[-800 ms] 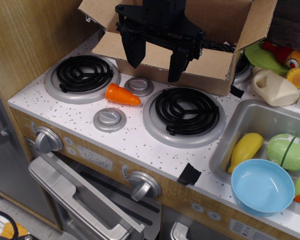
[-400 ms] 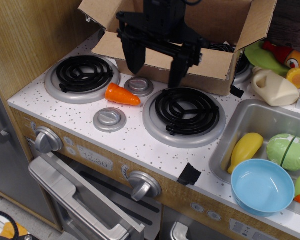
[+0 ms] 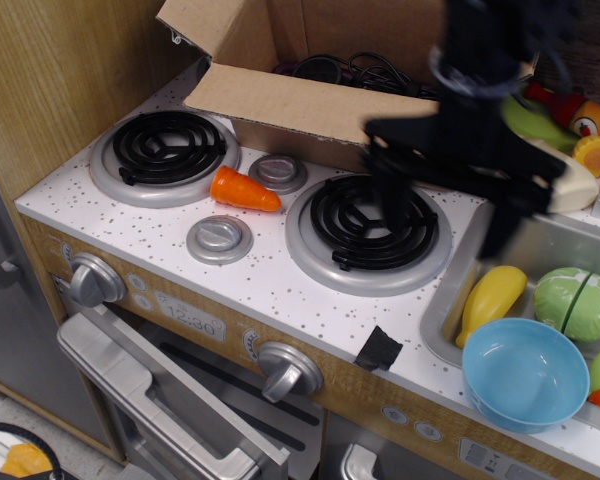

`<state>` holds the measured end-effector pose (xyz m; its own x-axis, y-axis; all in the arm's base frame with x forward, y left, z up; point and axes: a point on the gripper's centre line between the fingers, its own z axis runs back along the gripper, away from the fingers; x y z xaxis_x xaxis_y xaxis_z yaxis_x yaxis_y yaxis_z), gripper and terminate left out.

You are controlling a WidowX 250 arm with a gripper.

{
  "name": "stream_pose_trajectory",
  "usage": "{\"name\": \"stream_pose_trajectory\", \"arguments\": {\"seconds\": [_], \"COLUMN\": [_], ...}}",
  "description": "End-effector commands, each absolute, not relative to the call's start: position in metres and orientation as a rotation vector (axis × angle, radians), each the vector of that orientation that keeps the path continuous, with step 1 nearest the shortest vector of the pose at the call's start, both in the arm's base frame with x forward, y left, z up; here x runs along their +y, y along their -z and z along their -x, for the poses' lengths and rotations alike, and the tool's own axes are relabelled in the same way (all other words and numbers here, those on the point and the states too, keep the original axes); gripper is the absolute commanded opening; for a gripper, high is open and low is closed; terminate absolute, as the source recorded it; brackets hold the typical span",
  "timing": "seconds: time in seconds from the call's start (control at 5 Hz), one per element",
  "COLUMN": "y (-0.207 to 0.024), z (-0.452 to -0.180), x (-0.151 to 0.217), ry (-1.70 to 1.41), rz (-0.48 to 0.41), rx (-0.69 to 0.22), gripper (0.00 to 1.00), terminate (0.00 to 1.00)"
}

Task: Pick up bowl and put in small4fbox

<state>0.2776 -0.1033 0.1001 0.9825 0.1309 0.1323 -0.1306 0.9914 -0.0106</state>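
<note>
Bowl (image 3: 525, 373), round, smooth, light-blue plastic: sits upright and empty at the near edge of the steel sink basin (image 3: 480, 232), just beside a yellow toy squash (image 3: 491, 300) and a green split round toy vegetable (image 3: 577, 304). Probably light and stiff, thin-walled, rather slippery on its glossy curve; unlikely to break. Best taken by the rim, one finger inside and one outside, on the near or left arc where nothing crowds it; far and right arcs hemmed in by the toys.

Black gripper (image 3: 445, 225), blurred, hangs over the right burner (image 3: 368, 231) and the sink's left edge, fingers spread wide, nothing between them. Well apart from the bowl as yet.

Large brown corrugated cardboard box (image 3: 330, 100) with flaps folded outward stands at the back of the counter, dark cables lying inside.

Counted: one bowl, one box, two black coil burners, two small silver discs (image 3: 219, 239), one orange toy carrot (image 3: 243, 189), two knobs (image 3: 97, 279) on the front panel.
</note>
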Motion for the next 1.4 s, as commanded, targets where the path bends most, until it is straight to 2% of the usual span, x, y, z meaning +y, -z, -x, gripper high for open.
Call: {"name": "stream_pose_trajectory", "arguments": {"seconds": [0.0, 0.4, 0.8, 1.0, 1.2], "y": [-0.070, -0.039, -0.015, -0.016, -0.016], "z": [-0.287, -0.290, -0.286, -0.288, -0.288], "x": [-0.135, -0.147, -0.137, -0.138, -0.138], "ry": [-0.187, -0.215, -0.198, -0.212, -0.223], "rz": [0.084, 0.123, 0.123, 0.144, 0.146], "rx": [-0.227, -0.279, -0.296, -0.304, -0.303], "gripper": [1.00, 1.00, 1.00, 1.00, 0.00], "terminate": [0.00, 0.00, 0.00, 0.00, 0.00]}}
